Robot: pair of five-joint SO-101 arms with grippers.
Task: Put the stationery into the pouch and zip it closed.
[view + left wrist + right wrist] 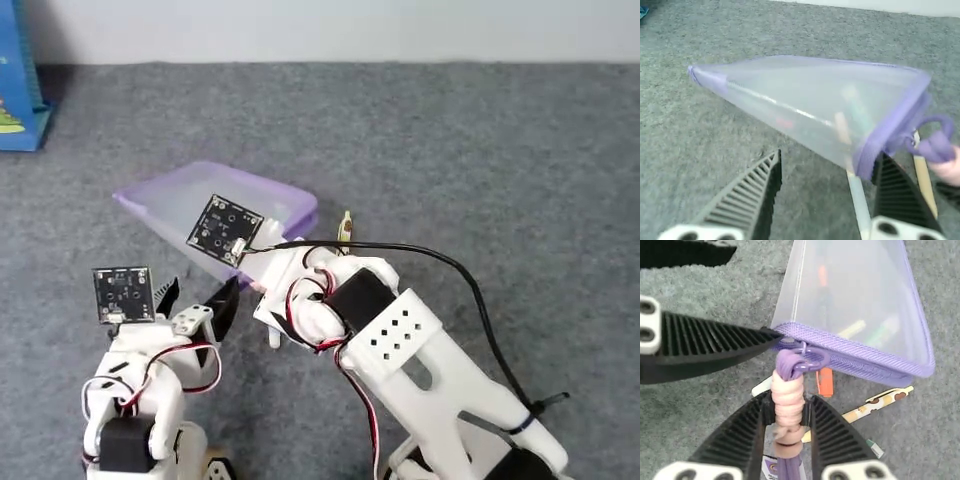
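overhead high view, both wrist views close on pouch [805,110]

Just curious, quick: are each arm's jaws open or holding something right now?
Left gripper: jaws open, holding nothing.
Right gripper: jaws shut on the zipper pull.

White arms [440,370], black ribbed claw fingers [735,440], red and black cables [470,285]

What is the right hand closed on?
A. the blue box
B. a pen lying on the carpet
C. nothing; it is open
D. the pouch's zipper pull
D: in the right wrist view the right hand is shut on the zipper pull hanging from the pouch.
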